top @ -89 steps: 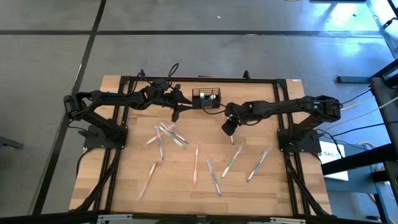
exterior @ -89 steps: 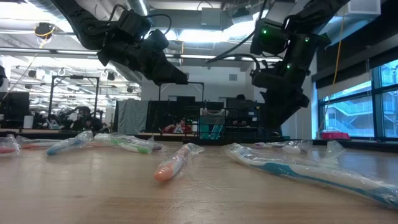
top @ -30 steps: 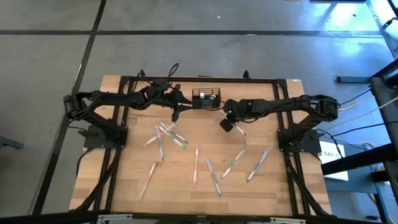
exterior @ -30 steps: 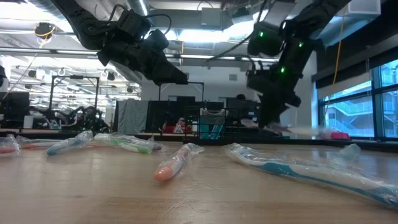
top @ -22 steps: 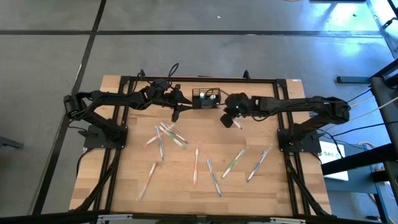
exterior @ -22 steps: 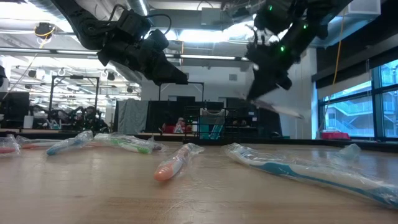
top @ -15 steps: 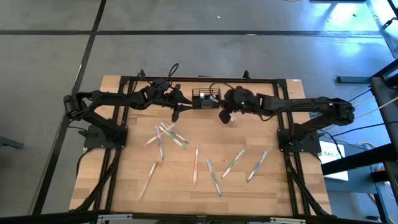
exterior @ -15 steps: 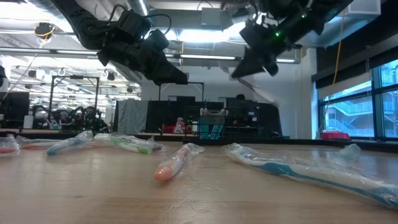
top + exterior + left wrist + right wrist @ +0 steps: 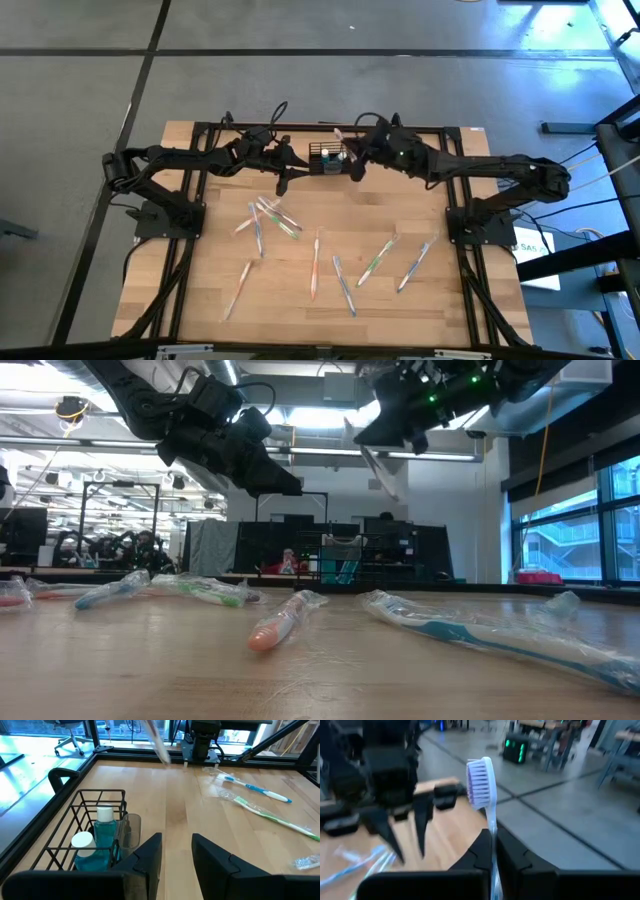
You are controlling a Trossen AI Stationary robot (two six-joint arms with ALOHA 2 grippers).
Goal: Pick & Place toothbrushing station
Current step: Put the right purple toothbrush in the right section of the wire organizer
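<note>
The toothbrushing station (image 9: pixel 332 157) is a black wire caddy holding teal bottles (image 9: pixel 97 832); its base rests on the table near the far edge. My left gripper (image 9: pixel 284 172) hovers open just left of it, fingers (image 9: pixel 150 857) level with its side. Just right of the station, my right gripper (image 9: pixel 352 165) is shut on a toothbrush (image 9: pixel 481 779) with lilac bristles, raised above the table. Several other toothbrushes (image 9: pixel 315 262) lie flat on the table. My right gripper pinches the toothbrush's handle (image 9: pixel 492 827) between its two fingers. The fingers reach out almost level from the table's right side and lie across the handle. The brush is lifted clear, standing nearly upright with its bristle head (image 9: pixel 337 133) above the fingers.
Loose toothbrushes are scattered over the table's middle and near part (image 9: pixel 265 215), (image 9: pixel 373 258), (image 9: pixel 415 262), (image 9: pixel 238 288). A black frame (image 9: pixel 420 128) runs along the table's far edge behind the station. In the low view, wrapped brushes (image 9: pixel 480 630) lie close to the camera.
My right gripper has risen from the table with the toothbrush and gone toward the far edge and left, up to the station. It has tipped from pointing down to nearly level, so the brush has swung from lying low to standing head up.
</note>
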